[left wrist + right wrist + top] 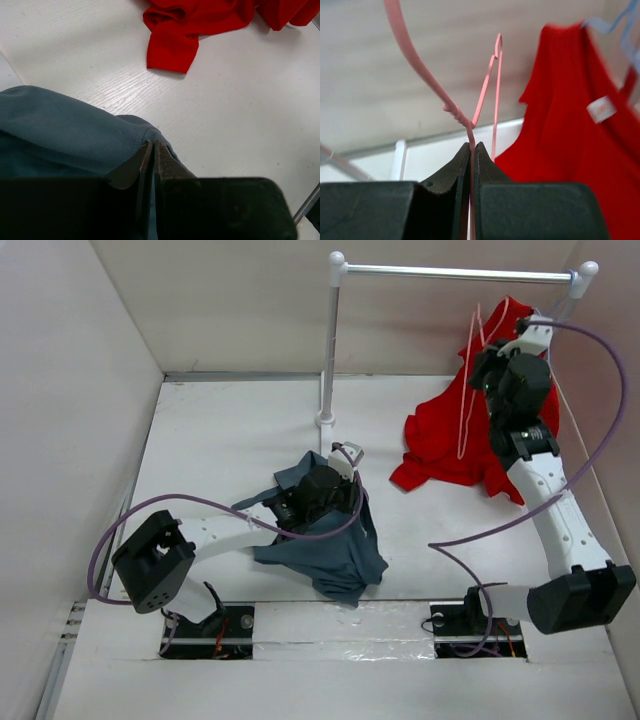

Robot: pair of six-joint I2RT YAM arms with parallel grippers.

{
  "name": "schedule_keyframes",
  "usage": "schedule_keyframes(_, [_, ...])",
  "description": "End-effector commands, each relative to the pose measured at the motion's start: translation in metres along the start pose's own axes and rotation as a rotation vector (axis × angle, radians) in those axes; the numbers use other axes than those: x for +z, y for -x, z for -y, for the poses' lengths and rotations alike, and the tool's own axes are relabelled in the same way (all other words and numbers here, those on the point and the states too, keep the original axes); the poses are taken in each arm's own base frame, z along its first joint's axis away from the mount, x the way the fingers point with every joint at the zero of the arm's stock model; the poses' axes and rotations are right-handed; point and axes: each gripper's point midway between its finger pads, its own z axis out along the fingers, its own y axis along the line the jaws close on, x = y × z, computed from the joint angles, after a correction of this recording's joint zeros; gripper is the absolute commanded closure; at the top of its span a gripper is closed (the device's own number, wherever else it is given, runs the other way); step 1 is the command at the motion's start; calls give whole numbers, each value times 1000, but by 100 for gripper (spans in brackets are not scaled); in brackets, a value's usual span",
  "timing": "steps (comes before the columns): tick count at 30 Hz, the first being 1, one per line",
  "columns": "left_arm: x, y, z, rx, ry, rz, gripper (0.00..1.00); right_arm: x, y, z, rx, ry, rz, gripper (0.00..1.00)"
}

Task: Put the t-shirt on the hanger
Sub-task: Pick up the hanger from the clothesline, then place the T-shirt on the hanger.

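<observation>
You see a slate blue-grey t-shirt (pixel 340 550) on a white worktop (pixel 225 125) with a faint wood grain, and a bright red shirt (pixel 440 445). Your hanger (pixel 420 75) is pale pink. The left pincer (pixel 153 145) and right pincer (pixel 473 146) are black, and the cables (pixel 622 390) are purple.

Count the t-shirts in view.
2. The blue-grey t-shirt is bunched at centre, pinched by the left gripper. The red t-shirt sits far right, below the rail. More could hide under either heap.
</observation>
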Motion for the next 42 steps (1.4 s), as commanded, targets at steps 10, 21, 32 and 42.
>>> schedule_keyframes(10, [1, 55, -50, -112, 123, 129, 100, -160, -96, -83, 172, 499, -236, 100])
schedule_keyframes(21, [27, 78, -72, -160, 142, 141, 100, -289, -166, -94, 265, 699, -585, 100])
schedule_keyframes(32, [17, 80, -67, -164, 119, 141, 100, -292, -168, -95, 256, 654, -580, 100])
schedule_keyframes(42, [15, 75, -65, -161, 104, 124, 100, -293, -161, -85, 260, 627, -560, 100])
